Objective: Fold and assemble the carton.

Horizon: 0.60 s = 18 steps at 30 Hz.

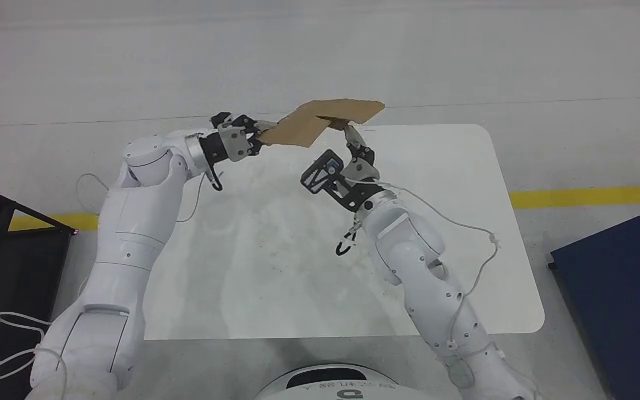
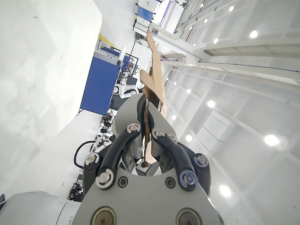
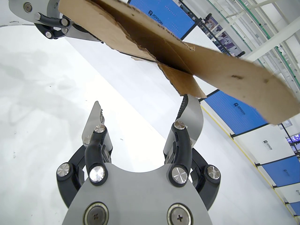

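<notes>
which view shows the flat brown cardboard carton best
Right wrist view: the flat brown cardboard carton shows its broad face, layers and ragged edges. The top view gives its outline; the left wrist view sees it edge-on.

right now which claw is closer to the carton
Left. The left claw grips the carton at one end; the right claw is open, close by a flap.

Top cam sits above the arms and looks down on the table (image 1: 450, 250) from fairly far off. Each wrist cam rides right behind its own gripper, super close, aimed roughly level. The one behind the left gripper (image 2: 147, 101) gets the carton (image 2: 158, 78) edge-on. The one behind the right gripper (image 3: 140, 104) gets its underside. All three views share the carton, and the right wrist cam also catches the left gripper.
</notes>
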Motion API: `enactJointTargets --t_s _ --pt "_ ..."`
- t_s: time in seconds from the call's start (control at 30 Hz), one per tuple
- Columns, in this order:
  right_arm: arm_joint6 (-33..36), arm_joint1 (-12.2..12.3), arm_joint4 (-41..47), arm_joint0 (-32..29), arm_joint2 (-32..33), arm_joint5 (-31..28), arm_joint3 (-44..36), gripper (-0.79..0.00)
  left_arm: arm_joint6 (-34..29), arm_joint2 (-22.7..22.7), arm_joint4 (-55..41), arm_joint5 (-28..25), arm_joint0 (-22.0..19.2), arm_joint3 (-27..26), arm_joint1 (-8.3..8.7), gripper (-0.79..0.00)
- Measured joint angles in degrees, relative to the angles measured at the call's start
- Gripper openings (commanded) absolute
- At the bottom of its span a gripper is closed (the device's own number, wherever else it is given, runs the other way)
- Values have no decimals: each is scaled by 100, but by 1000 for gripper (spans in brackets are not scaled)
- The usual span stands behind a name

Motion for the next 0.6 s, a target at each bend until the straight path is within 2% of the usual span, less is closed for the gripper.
enactJointTargets --t_s 0.2,0.33,0.37,0.4,0.43,0.6 --pt "-19 12 -96 25 -24 -77 5 -215 -59 58 -16 57 10 4 13 -785" --pt "-1 19 -156 -5 7 8 -30 -274 -39 64 -46 60 14 42 22 -785" --pt "-21 21 -163 -20 19 43 -55 -292 -15 62 -52 55 14 55 25 -785" --pt "-53 23 -167 -36 28 67 -83 -406 5 61 -53 50 14 62 28 -785" --pt "-94 27 -174 -57 36 85 -115 -434 30 60 -47 49 13 68 31 -785" --pt "-259 51 -316 -146 17 44 -216 -477 190 83 121 -16 12 40 54 -785"
